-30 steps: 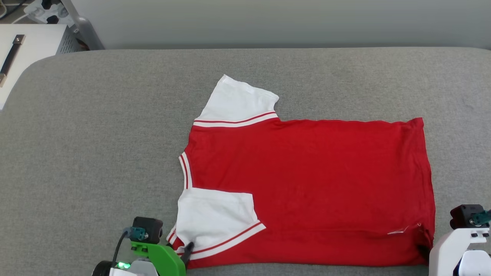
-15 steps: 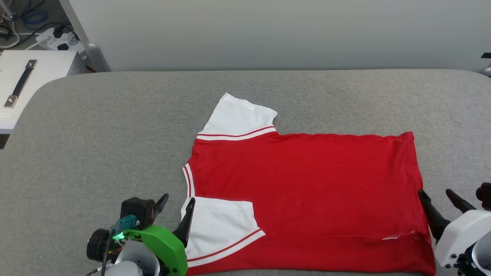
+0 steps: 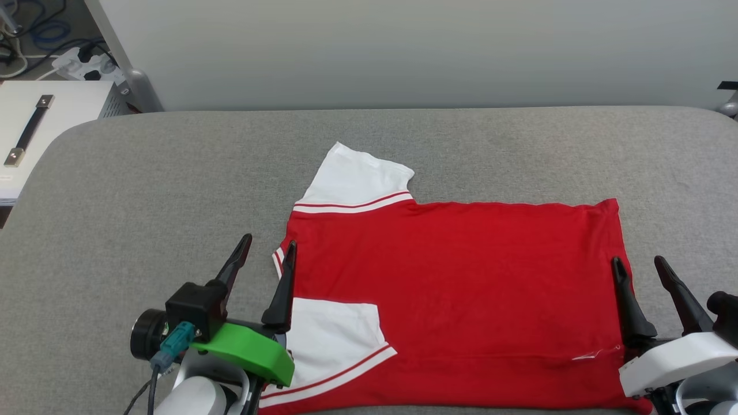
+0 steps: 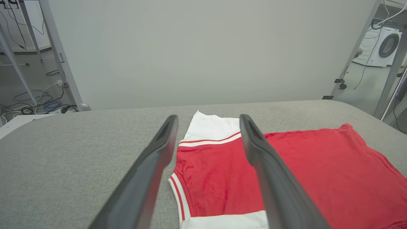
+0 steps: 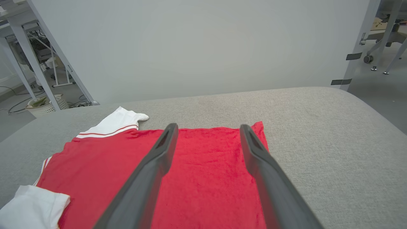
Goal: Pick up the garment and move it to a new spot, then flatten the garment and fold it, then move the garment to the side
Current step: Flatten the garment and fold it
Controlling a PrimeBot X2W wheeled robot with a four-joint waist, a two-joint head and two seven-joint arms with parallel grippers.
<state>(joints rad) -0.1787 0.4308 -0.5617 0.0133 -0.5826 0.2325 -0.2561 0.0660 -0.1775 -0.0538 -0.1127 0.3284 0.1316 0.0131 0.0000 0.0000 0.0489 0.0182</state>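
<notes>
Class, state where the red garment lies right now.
In the head view the garment lies flat on the grey surface, right of centre toward its near edge, between the open left pincer at the collar and the open right pincer at the hem.

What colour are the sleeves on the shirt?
White sleeves with a thin red stripe; the head view shows it best.
</notes>
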